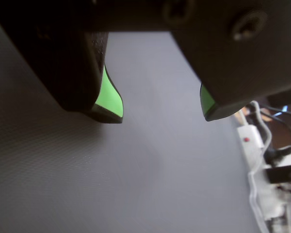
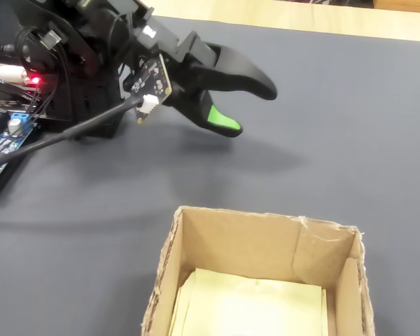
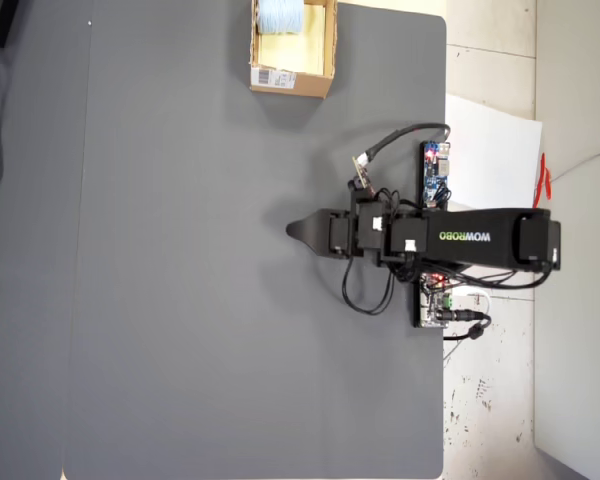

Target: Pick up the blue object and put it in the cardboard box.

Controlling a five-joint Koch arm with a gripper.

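Green-lined jaw tips fill the top of the wrist view, standing well apart with only bare grey mat [image 1: 136,184] between and below them. So the gripper [image 1: 160,109] is partly open and has hold of nothing. The fixed view agrees: the gripper [image 2: 248,108] hangs above the mat, its two black fingers spread, one green pad showing.

From overhead the cardboard box [image 3: 325,50] sits at the top edge of the mat, its barcode label on the side facing the arm [image 3: 480,238]. Inside the box, against its far wall from the arm, lies the blue object [image 3: 280,14], pale and ribbed. In the fixed view the box [image 2: 266,241] shows only its pale yellowish lining; the block falls outside that picture's lower edge.

The gripper [image 3: 305,231] is well away from the box, folded back close to the arm's base, which stands at the mat's edge beside the circuit boards [image 3: 436,172] and cables.

Judging by how things lie, the placing step looks done: the block is in the box and the jaws are empty. What is in hand appears to be the return to rest. No pick seems called for; the next move likely needs only settling the arm at its base, clear of the cables.
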